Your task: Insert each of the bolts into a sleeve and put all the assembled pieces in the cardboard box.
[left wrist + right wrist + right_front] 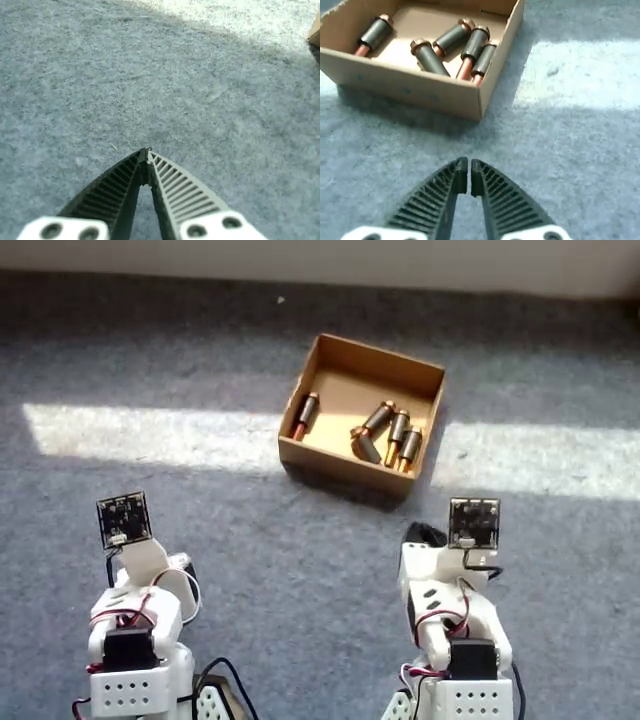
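My left jaws pressed together, empty, above grey carpet [150, 75]. My right jaws also closed, empty, facing cardboard box [405, 87]; five sleeved bolts [451, 37] inside.

Cardboard box [315, 34], a mere corner (at the left wrist view's edge)

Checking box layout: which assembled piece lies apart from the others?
The piece alone by the left wall of the cardboard box; the other four cluster toward its right side.
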`<control>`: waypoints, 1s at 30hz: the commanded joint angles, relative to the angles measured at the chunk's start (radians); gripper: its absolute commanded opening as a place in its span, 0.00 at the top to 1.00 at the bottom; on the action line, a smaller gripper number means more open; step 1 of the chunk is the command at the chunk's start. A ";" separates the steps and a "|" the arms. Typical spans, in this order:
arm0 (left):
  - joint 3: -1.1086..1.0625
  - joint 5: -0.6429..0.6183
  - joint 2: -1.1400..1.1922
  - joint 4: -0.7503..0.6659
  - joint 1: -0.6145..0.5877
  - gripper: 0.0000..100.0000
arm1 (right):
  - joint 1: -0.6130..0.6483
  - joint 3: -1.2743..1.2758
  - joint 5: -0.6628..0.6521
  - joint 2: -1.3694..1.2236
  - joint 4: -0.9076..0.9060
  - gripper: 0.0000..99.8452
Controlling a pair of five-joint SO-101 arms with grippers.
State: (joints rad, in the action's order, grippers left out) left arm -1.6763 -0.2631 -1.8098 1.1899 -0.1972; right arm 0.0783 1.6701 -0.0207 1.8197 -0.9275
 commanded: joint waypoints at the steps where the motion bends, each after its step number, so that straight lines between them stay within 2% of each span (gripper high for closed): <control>1: -0.019 0.014 -0.005 0.051 -0.012 0.97 | -0.016 0.145 0.008 0.016 -0.163 0.99; 6: -0.019 0.014 -0.005 0.127 -0.012 0.97 | -0.016 0.145 0.008 0.016 -0.329 0.99; 30: -0.019 0.014 -0.005 0.129 -0.012 0.97 | -0.016 0.145 0.008 0.016 -0.323 0.99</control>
State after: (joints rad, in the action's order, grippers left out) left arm -1.6763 -0.2631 -1.8113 1.3142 -0.1972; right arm 0.0721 1.6701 -0.0207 1.8197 -1.2436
